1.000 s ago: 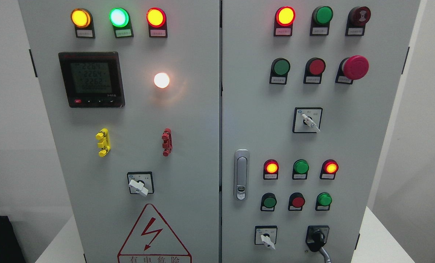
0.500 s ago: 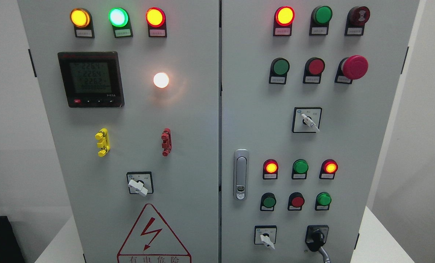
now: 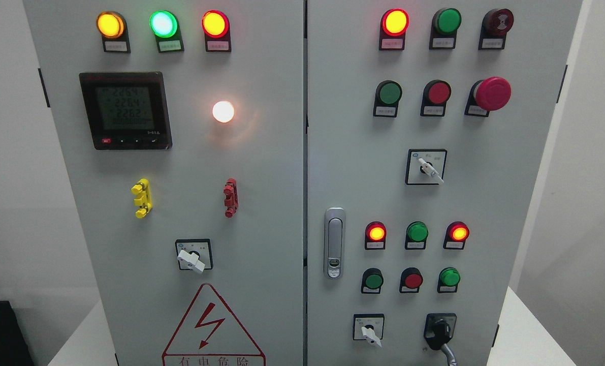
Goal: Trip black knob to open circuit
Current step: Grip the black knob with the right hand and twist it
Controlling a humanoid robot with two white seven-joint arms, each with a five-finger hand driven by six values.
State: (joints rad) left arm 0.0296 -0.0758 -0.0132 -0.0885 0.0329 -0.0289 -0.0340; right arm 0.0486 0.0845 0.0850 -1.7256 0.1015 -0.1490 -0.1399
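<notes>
Cabinet point(image 3: 261, 168): grey, two doors, fills my view; the seam runs down the middle.
Right door point(image 3: 485, 203): carries my target, low, near the bottom right corner.
Meter point(image 3: 125, 110): lit, on the left door, well apart from my work.
Latch point(image 3: 335, 242): steel door handle, up and left of the target; I should not snag it.
Lamps point(image 3: 376, 233): several glow red, so I judge the circuit not yet tripped.
White selector point(image 3: 369, 333): just left of the target, easy to bump or mistake for it.
Black knob point(image 3: 439, 329): its lever hangs downward over a grey cable; untouched.
My hands: neither shows in view, so I cannot tell whether fingers are spread or curled.
Approach: I would bring the right hand up from below, pinch only the black lever, and turn it squarely, clear of the cable.
</notes>
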